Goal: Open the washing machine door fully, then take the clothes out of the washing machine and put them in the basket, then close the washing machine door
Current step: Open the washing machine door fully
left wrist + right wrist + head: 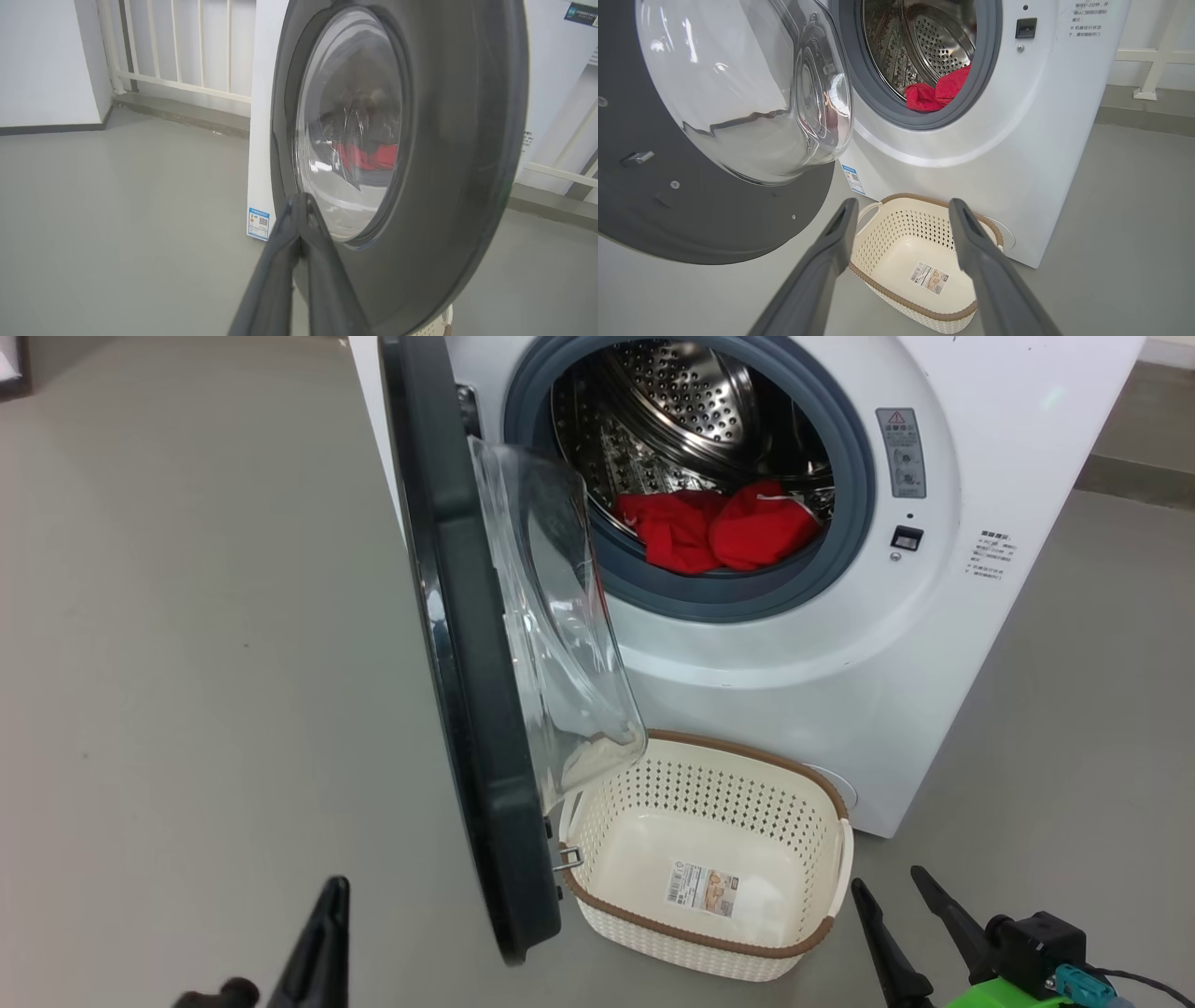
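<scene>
Grey floor (pixel 187 616) lies all around us, and the white washing machine (pixel 934 644) stands ahead of both our hands. Our left hand (pixel 301 205) is pinched shut with nothing in it, held close to the outside of the washing machine door (pixel 444 163); we cannot quite tell if it touches. Our right hand (pixel 903 203) is wide open and empty. The basket (pixel 896 231) sits on the floor just past its fingers (pixel 822 261), and the red clothes (pixel 936 91) lie higher up and further in, inside the drum (pixel 934 42).

The door stands out between our two hands, only part way open, we think. If our right hand reaches in now, the arm may bump the glass bowl (pixel 738 84). That bowl seems to hang over the basket's edge, so dropped clothes could miss it.

Our left wrist view shows the door's dark outside, with the red dim through the glass. Our right wrist view shows the door's inside, its latch (pixel 637 157), and the basket with no clothes in it.
</scene>
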Motion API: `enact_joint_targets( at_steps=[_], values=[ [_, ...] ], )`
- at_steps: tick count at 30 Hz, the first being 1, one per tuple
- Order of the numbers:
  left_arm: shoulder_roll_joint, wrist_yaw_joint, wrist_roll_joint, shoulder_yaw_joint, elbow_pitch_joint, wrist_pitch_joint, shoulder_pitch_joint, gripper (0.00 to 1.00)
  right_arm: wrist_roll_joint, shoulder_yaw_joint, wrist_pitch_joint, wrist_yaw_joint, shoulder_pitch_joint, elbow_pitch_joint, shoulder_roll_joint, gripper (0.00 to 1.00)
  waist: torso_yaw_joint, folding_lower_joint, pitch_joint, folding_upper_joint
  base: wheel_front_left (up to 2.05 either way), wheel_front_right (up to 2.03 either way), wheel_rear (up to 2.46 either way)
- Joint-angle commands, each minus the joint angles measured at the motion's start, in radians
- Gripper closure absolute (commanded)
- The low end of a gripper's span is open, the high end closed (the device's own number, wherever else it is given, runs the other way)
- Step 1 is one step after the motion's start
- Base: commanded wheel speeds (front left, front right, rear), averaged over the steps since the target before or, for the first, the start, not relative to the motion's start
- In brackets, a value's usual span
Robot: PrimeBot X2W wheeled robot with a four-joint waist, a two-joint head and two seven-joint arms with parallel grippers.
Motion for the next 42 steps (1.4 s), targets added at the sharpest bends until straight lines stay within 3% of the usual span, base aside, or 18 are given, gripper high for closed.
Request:
enact_joint_targets(
  at_steps=[1,8,13,17,22,27,32,42],
  values=[
    [0.008,0.011,-0.012,0.042,-0.052,-0.012,-0.038,1.0,-0.009,0.012,-0.012,0.007,-0.007,-0.026,-0.011,0.0,0.001,0.0,-0.001,0.0,0.0,0.0,0.0],
    [0.008,0.03,-0.033,0.033,-0.254,-0.012,-0.079,1.0,-0.012,0.015,-0.012,0.007,-0.009,-0.03,-0.013,0.0,-0.002,0.0,-0.003,0.0,0.0,0.0,0.0],
    [0.008,0.042,-0.045,-0.087,-0.389,-0.012,-0.092,1.0,-0.011,0.013,-0.012,0.007,-0.012,-0.032,-0.015,0.0,-0.009,0.0,0.0,0.0,0.0,0.0,0.0],
    [0.008,0.061,-0.042,-0.21,-0.403,-0.012,-0.089,1.0,-0.011,0.013,-0.012,0.007,-0.016,-0.034,-0.017,0.0,-0.018,0.0,0.006,0.0,0.0,0.0,0.0],
    [0.008,0.075,-0.095,-0.318,-0.338,-0.012,-0.091,1.0,-0.013,0.002,-0.012,0.007,-0.018,-0.035,-0.017,0.0,-0.027,0.0,0.012,0.0,0.0,0.0,0.0],
    [0.008,0.052,-0.184,-0.355,-0.177,-0.012,-0.109,1.0,-0.01,0.008,-0.012,0.007,-0.02,-0.033,-0.014,0.0,-0.036,0.0,0.016,0.0,0.0,0.0,0.0],
    [0.008,0.039,-0.205,-0.333,-0.045,-0.012,-0.168,1.0,-0.005,0.017,-0.012,0.007,-0.029,-0.029,-0.015,0.0,-0.043,0.0,0.027,0.0,0.0,0.0,0.0],
    [0.008,0.035,-0.205,-0.248,0.023,-0.012,-0.188,1.0,0.002,0.017,-0.012,0.007,-0.032,-0.03,-0.016,0.0,-0.039,0.0,0.03,0.0,0.0,0.0,0.0]
  ],
)
